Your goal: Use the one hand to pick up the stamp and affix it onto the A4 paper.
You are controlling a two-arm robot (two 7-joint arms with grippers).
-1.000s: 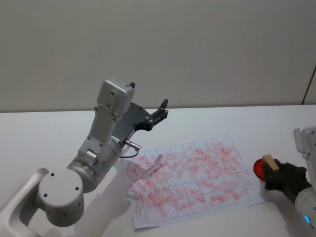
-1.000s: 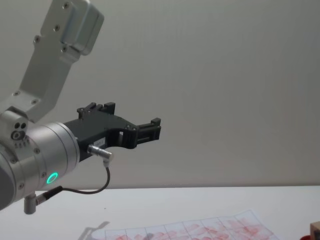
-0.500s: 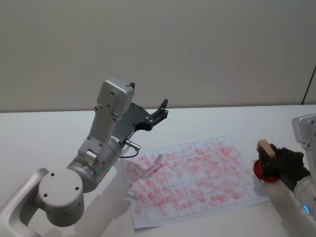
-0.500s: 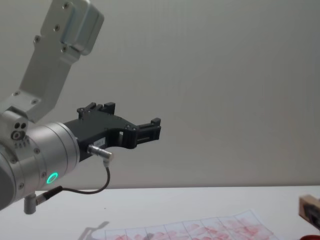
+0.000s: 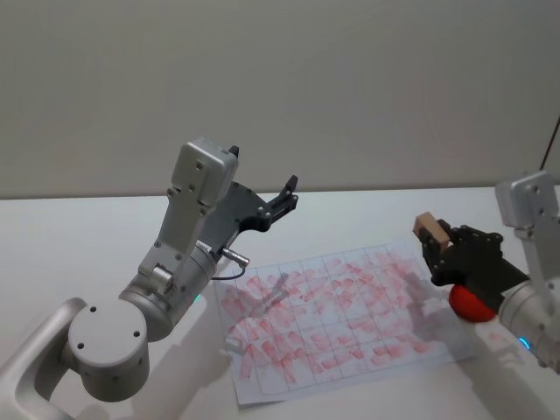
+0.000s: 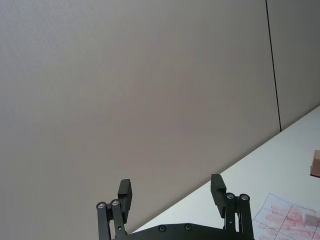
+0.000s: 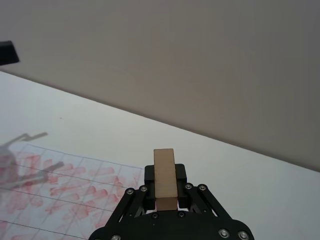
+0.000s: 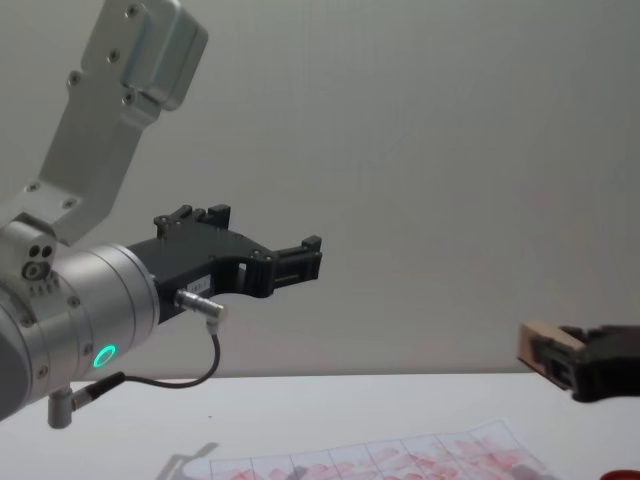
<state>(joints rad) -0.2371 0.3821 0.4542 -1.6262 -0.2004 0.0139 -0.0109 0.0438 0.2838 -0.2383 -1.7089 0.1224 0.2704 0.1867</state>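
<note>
Grey wall [image 5: 350, 87], perhaps panelled; white table [image 5: 70, 227]

Your A4 paper [image 5: 341, 319] lies on the table [image 5: 70, 245]. The stamp [image 5: 430, 228], in the right gripper [image 5: 435, 243], hangs above its right edge; what may be an ink pad [image 5: 468, 304] sits just right of the sheet.

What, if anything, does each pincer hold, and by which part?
The right pincer grips the small light tan wooden stamp block at one end, the other sticking out. The left pincer, raised, is open and empty.
</note>
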